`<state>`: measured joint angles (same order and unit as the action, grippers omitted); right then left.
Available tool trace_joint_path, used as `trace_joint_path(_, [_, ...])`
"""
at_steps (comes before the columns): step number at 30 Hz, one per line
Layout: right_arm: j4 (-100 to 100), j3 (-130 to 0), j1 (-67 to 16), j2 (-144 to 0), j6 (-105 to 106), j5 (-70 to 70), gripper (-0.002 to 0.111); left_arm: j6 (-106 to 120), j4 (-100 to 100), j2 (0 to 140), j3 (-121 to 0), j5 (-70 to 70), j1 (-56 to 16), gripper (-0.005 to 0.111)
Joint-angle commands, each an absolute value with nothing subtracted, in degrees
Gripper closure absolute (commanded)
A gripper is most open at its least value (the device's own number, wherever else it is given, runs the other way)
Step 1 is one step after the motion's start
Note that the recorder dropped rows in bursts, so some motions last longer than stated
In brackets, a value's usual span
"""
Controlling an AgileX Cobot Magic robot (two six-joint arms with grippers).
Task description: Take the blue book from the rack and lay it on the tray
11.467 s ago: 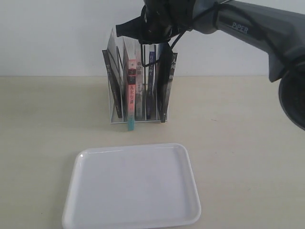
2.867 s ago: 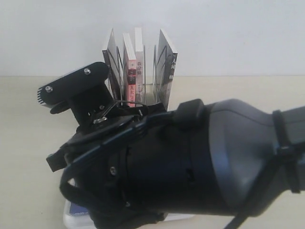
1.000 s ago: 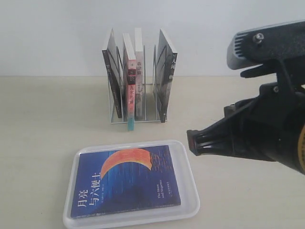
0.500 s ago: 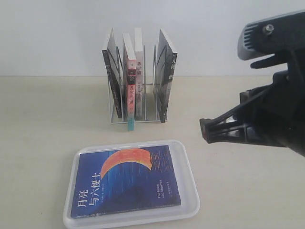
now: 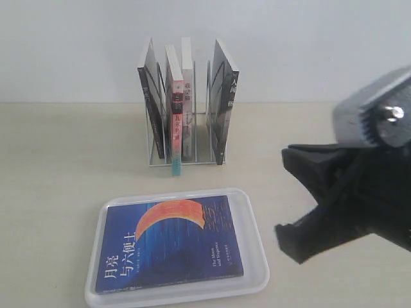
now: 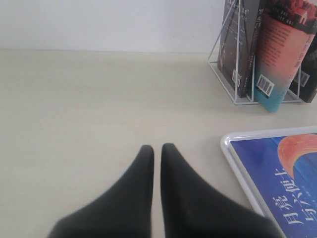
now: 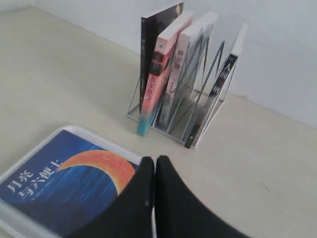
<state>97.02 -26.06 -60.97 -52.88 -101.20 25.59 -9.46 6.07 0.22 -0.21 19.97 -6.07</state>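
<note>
The blue book [image 5: 170,247] lies flat, cover up, in the white tray [image 5: 258,263], with its orange-red crescent and white title showing. It also appears in the right wrist view [image 7: 64,183] and in the left wrist view [image 6: 282,183]. The white wire rack [image 5: 204,149] stands behind the tray and holds the other books. My right gripper [image 7: 154,159] is shut and empty, hovering off the tray's right side; its arm [image 5: 359,192] fills the right of the exterior view. My left gripper [image 6: 156,147] is shut and empty over bare table to the left of the tray [image 6: 233,153].
The rack holds black-covered books [image 5: 223,109] and a red-and-teal-spined book [image 5: 174,128], whose foot sticks out toward the tray. A white wall runs behind the rack. The beige table [image 5: 58,160] spreads to both sides.
The blue book has gone from the rack to the tray. Over the last second my right arm drew back to the right and dropped lower. The book has not moved.
</note>
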Motion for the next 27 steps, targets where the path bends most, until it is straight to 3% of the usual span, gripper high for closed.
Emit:
trace_joint_path(1, [99.9,-20.6,-51.9,-44.4,-111.2,20.7,0.108,-9.3,6.1,0.0,0.0,19.7,-5.9,0.102])
trace_joint_path(15, [99.9,-6.6,-15.6,-11.6,-114.1,2.7,0.108,-9.3,6.1,0.0,0.0,19.7,-5.9,0.102])
trace_joint_path(27, [99.9,0.0,-11.4,0.0,-113.9,3.2,0.108,-9.3,6.1,0.0,0.0,19.7,-5.9,0.102])
